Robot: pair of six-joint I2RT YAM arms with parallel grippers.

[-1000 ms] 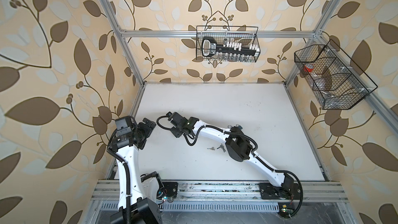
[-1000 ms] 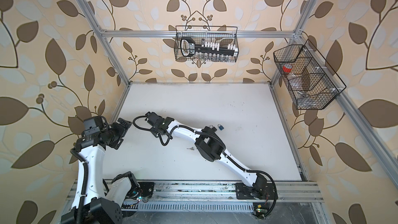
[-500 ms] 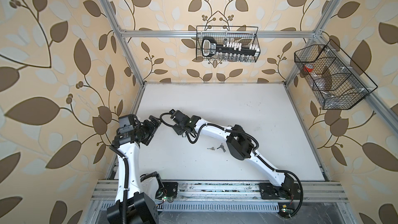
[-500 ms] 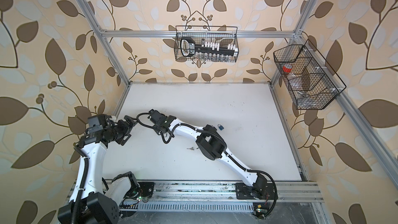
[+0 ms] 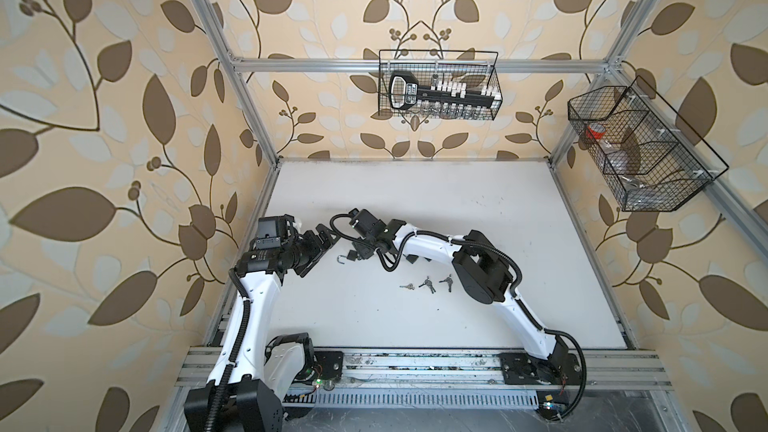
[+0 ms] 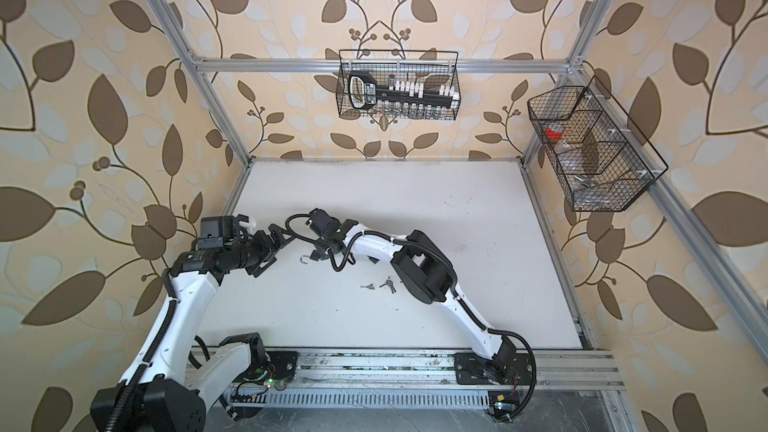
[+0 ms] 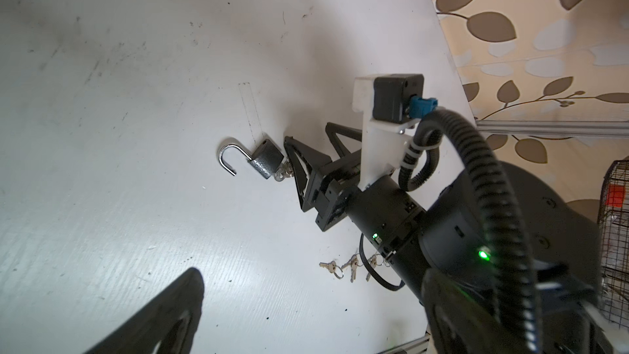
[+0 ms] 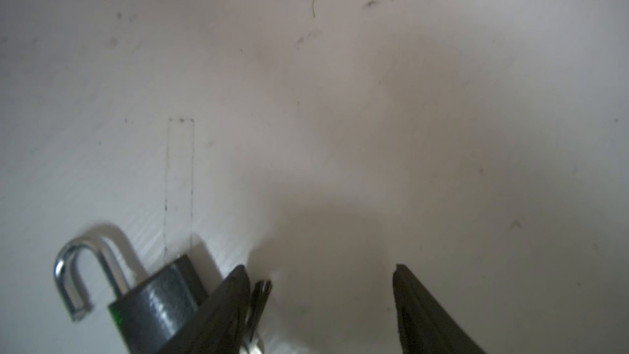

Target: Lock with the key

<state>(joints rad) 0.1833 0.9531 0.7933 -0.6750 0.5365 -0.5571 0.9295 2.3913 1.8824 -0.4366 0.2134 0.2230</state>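
Grey padlock (image 7: 267, 164) lies just beside right fingers (image 7: 306, 156); spare keys (image 7: 350, 265) lie apart.

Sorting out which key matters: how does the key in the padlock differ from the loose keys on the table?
The inserted key sticks out of the padlock, beside the right gripper; the loose keys lie flat on the table, apart from both. It sits alone; they lie in three ringed sets. All are small, silvery.

White arm links (image 5: 424, 243), black joints (image 5: 478, 270), corrugated cables (image 7: 449, 122).
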